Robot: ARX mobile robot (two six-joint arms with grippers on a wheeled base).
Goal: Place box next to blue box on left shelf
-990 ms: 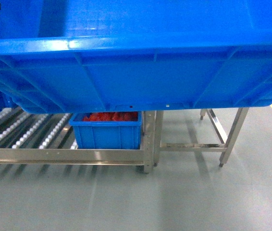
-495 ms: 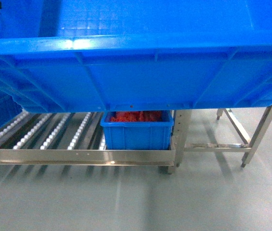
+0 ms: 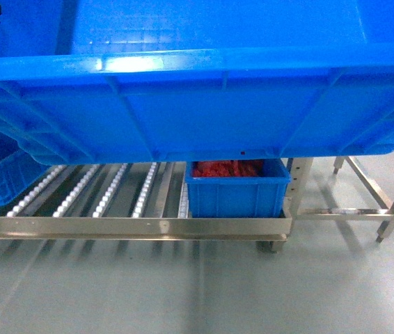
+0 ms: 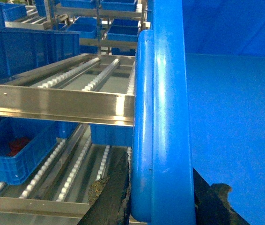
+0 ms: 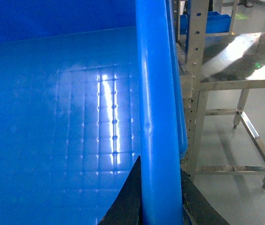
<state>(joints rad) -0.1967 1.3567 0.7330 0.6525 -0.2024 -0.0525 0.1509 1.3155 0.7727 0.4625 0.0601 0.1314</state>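
Left claw (image 4: 163,208): pinched across the box's left rim, dark fingers seen either side of it.
Right claw (image 5: 159,204): likewise clamped on the opposite rim, so the load is shared.
Box (image 3: 197,104): carried high and level, clear of the rollers, filling the head view.
Left shelf (image 3: 134,226): seen below; bare rollers are offered between two crates.
Small blue box (image 3: 237,189): parked at the deck's right end, red contents inside.
Bench (image 5: 235,56): beyond, to the right.

A warehouse or factory floor — roller racks (image 3: 113,191), blue bins (image 3: 237,196), grey floor (image 3: 183,285).
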